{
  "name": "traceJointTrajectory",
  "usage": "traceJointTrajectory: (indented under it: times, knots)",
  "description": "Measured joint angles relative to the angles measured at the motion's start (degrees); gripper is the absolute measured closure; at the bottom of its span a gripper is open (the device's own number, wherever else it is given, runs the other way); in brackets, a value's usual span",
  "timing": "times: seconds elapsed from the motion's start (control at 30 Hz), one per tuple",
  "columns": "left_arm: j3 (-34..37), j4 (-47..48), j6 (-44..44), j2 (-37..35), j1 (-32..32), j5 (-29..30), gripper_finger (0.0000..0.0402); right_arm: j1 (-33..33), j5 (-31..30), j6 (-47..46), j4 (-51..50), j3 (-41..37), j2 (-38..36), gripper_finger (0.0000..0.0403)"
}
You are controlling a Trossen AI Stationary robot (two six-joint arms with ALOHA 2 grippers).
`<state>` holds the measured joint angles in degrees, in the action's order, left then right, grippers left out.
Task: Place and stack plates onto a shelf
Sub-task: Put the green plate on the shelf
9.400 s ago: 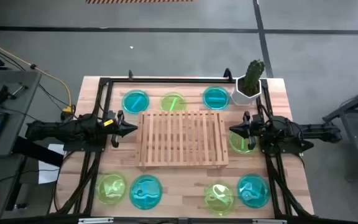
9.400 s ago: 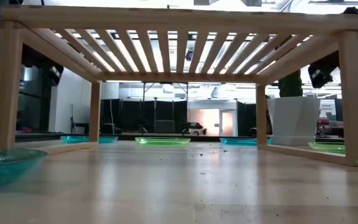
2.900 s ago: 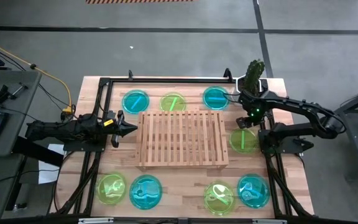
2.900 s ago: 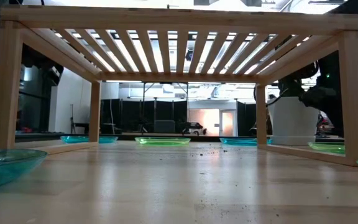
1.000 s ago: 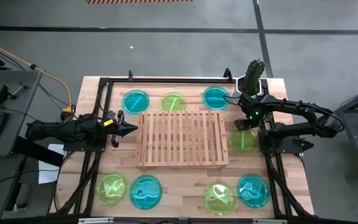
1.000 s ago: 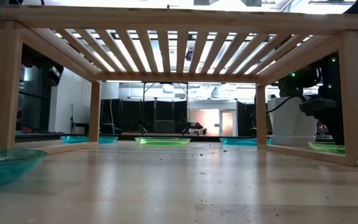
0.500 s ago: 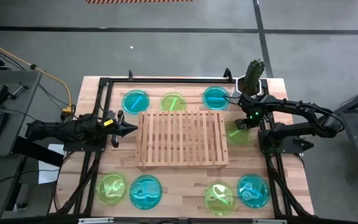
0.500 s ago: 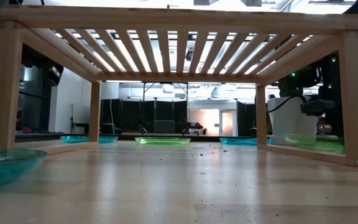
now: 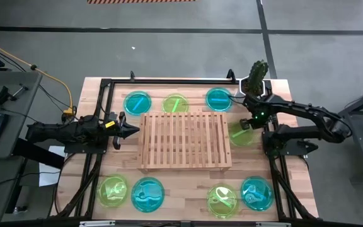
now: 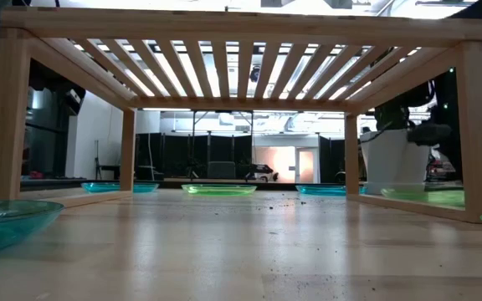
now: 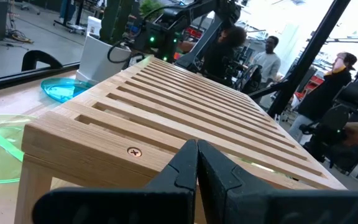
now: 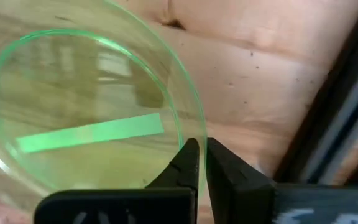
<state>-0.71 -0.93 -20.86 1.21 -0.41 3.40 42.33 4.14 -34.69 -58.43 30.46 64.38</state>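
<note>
The wooden shelf [image 9: 185, 140] sits in the middle of the table [image 9: 169, 202], and everything else is ranged around it. Just off the shelf's right end, the right gripper [image 12: 199, 163] has its fingers pinched shut on the rim of a lime green plate [image 9: 240, 133], which hangs close beside that end of the shelf, near its far corner; from the low camera the plate [image 10: 425, 196] shows beyond the shelf's right leg, though I cannot tell from there whether it is clear of the tabletop. Off the shelf's left end, the left gripper [image 9: 133, 130] waits with its fingers closed on nothing, pointing at the slats. Along the shelf's far side lie three plates on the table: a cyan plate [image 9: 137, 103], a green plate [image 9: 176, 104] and another cyan plate [image 9: 218, 99]. Along its near side lie four more: green [image 9: 113, 190], cyan [image 9: 147, 195], green [image 9: 222, 200] and cyan [image 9: 256, 192]. A potted cactus [image 9: 254, 83] stands past the shelf's far right corner. The top of the shelf carries no plates yet. Beyond the shelf, the left wrist camera catches a few people [image 11: 267, 57] standing in the room.
</note>
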Motion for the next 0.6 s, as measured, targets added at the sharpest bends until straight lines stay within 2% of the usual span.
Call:
traceJointTrajectory:
  times: [0.33,0.5,0.6]
  knots:
    - [0.0,0.0,0.0,0.0,0.0,0.0,0.0401,0.0,-1.6,2.2,-15.2,11.8,-4.5,0.0403]
    - [0.0,0.0,0.0,0.0,0.0,0.0,0.0402,0.0,-6.2,3.6,-24.8,20.1,-5.4,0.0403]
    - [0.0,0.0,0.0,0.0,0.0,0.0,0.0401,0.0,-7.8,3.6,-26.9,24.3,-5.9,0.0403]
